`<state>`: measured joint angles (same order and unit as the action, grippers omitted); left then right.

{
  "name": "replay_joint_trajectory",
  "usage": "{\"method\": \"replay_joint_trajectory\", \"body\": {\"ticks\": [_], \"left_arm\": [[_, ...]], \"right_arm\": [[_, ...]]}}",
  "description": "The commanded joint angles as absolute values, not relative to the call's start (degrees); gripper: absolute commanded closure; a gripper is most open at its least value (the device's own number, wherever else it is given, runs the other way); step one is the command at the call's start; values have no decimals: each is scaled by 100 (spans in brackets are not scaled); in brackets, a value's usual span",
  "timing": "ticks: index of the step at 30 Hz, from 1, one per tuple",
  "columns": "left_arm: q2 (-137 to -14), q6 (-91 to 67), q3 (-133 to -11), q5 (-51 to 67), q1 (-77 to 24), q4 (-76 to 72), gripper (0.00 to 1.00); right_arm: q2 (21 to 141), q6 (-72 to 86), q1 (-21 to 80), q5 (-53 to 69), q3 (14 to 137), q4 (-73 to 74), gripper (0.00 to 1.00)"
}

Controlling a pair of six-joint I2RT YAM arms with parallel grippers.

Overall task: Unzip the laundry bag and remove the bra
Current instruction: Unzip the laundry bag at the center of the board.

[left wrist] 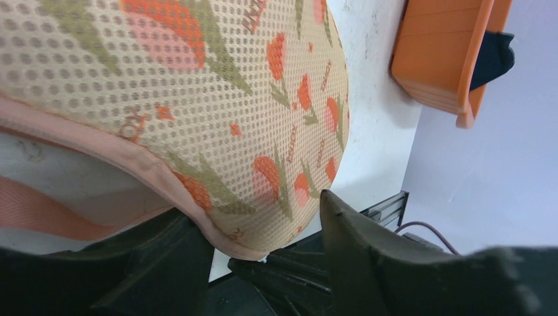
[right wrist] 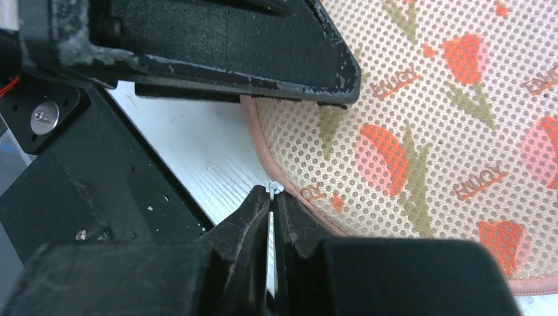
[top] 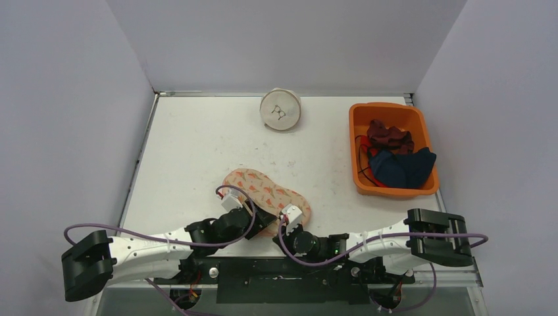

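The laundry bag (top: 266, 194), beige mesh with orange tulips and a pink zip border, lies flat near the table's front edge. My left gripper (top: 258, 219) reaches it from the left. In the left wrist view its fingers stand apart on either side of the bag's (left wrist: 230, 99) rounded near end, so the gripper (left wrist: 258, 207) is open. My right gripper (right wrist: 272, 194) is shut on the small white zipper pull (right wrist: 274, 189) at the bag's (right wrist: 428, 131) near rim. The bra is hidden.
An orange bin (top: 358, 151) at the right holds dark red and navy garments. A white round object (top: 281, 109) sits at the back centre. The table's front edge and black base rail (top: 283, 270) lie just on the near side of both grippers.
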<state>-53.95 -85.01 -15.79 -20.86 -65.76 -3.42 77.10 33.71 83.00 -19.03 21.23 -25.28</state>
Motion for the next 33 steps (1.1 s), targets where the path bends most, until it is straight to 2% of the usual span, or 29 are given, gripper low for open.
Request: {"method": "replay_joint_trajectory", "body": {"ticks": [1,5,8,26,33], "left_arm": [[-5426,-8561,-1560,-2203,-6401,-743,54],[-5397,-8569,-1463,-2223,-6252,-703,85],[-5366,-8552,-1458,-2239,-6191,-622,100],[-5015,-8181,-1269,-2035,-5868,-462,100],[-5168,-7495,-1337,-1269,-5339,-707,100]], "right_arm": [[7822,3313,8369,-1872,2330,-2963,95],[7781,3322,8374,-1934,2323,-2852,95],[7708,3350,8391,-1989,2280,-2768,95],[6879,4015,8419,-3011,1896,-1584,95],[6688,4212,8425,-3077,1679,-1441,95]]}}
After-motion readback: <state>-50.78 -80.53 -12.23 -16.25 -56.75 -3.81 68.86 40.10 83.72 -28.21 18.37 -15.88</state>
